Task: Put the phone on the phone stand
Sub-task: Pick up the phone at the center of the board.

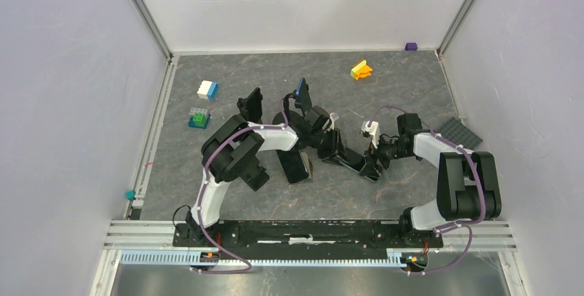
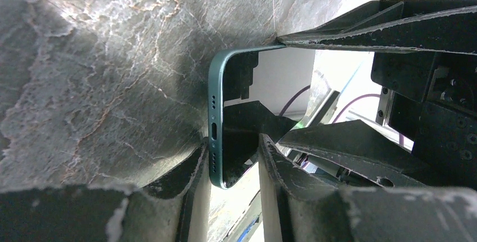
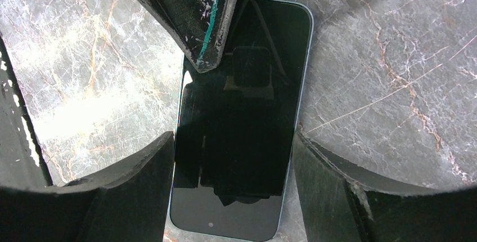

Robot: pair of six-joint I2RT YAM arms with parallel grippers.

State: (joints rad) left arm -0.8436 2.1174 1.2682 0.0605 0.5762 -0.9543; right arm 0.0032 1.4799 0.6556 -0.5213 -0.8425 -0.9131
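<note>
The phone (image 3: 247,95), dark screen up with a teal-green frame, lies low over the table between both grippers (image 1: 350,158). My left gripper (image 1: 336,149) stands open around its end, not pinching it. One of its fingers (image 3: 205,28) rests on the phone's far corner. My right gripper (image 1: 369,165) straddles the phone's long edges, with both fingers (image 3: 140,180) against them. A black tilted plate (image 1: 251,104) behind the left arm looks like the phone stand. A second black slab (image 1: 295,166) lies under the left forearm.
Toy blocks sit at the back: white-blue (image 1: 207,89), green-blue (image 1: 199,118), yellow-orange (image 1: 361,69) and a small purple one (image 1: 411,46). A grey studded plate (image 1: 460,133) lies at the right wall. White walls enclose the table on three sides.
</note>
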